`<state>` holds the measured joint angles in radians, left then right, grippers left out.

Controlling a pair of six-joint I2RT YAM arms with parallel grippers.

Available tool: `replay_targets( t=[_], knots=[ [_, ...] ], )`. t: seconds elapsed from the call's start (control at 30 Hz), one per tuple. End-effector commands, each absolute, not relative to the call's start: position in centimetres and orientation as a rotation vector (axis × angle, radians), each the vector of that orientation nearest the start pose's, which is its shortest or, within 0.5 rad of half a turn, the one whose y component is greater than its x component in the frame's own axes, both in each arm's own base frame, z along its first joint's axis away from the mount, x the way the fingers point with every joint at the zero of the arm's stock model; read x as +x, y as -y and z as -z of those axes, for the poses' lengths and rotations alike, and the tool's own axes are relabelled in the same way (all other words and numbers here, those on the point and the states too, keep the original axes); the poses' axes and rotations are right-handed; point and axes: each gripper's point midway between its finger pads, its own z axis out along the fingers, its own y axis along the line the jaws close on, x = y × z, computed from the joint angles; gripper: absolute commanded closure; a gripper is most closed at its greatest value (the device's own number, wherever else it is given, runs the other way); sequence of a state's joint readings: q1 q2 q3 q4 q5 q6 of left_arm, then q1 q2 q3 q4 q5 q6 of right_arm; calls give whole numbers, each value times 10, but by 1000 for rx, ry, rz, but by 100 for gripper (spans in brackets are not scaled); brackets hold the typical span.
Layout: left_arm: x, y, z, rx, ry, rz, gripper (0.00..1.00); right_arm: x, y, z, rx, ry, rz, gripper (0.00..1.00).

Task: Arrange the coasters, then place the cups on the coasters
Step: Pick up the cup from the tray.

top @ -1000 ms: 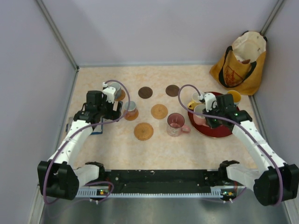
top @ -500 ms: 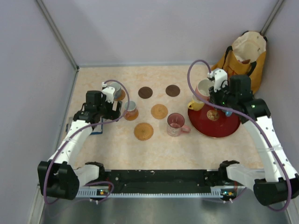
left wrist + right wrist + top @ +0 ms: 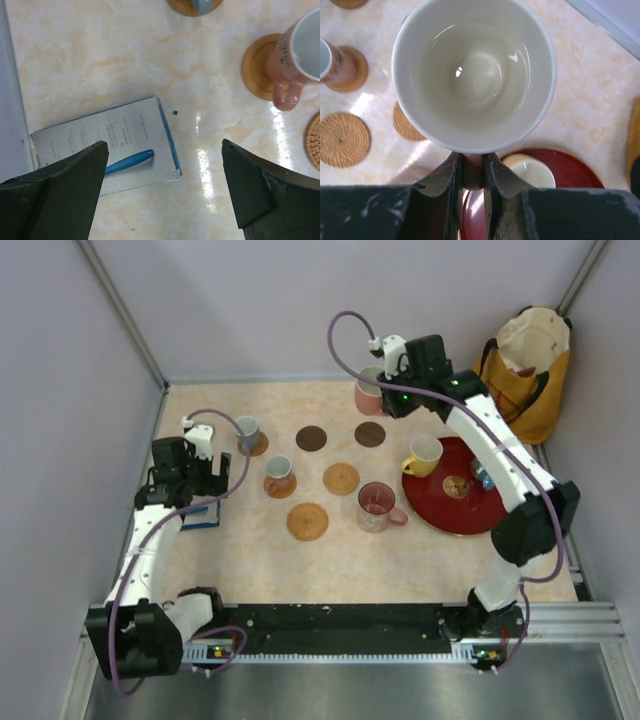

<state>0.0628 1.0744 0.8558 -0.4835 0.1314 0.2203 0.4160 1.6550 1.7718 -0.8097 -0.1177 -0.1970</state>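
My right gripper point(image 3: 383, 395) is shut on the handle of a pink cup point(image 3: 367, 397) with a white inside point(image 3: 474, 70), held in the air over the far side of the table near a dark brown coaster point(image 3: 370, 433). Another dark coaster point(image 3: 311, 438) and two tan woven coasters point(image 3: 341, 478) point(image 3: 307, 521) lie bare. A blue-grey cup point(image 3: 247, 429) and a pinkish cup point(image 3: 278, 473) each stand on a coaster. A pink cup point(image 3: 377, 507) stands on the bare table. A yellow cup point(image 3: 424, 454) sits on the tray's rim. My left gripper point(image 3: 187, 488) is open and empty.
The red tray point(image 3: 465, 512) at the right holds a small blue thing point(image 3: 484, 478). A yellow-orange bag point(image 3: 520, 365) stands in the back right corner. A notebook point(image 3: 100, 140) with a blue pen point(image 3: 127, 161) lies under my left gripper, near the left wall.
The right arm has lifted the pink cup off the tray and carried it back and to the left. The left arm has drawn back to the left, away from the cup on its coaster.
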Motion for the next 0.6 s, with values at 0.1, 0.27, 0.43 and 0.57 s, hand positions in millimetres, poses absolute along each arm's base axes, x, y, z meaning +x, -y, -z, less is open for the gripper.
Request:
replay_targets(
  t=[0.1,0.27,0.43,0.57],
  knots=[
    [295,-35,-150,167,-2257,-107,1,474,-279,-322,-652,-1939,-355,100],
    [287,-42,-151,150,-2222,-105,1,488,-328,-290,-677,-1964,-392,100],
    [284,-41,-159,144,-2182,-73,1,492,-359,-255,-708,-1998,-381,100],
    [283,-40,-158,146,-2169,-44,1,494,-367,-236,-719,-2020,-359,100]
  ],
)
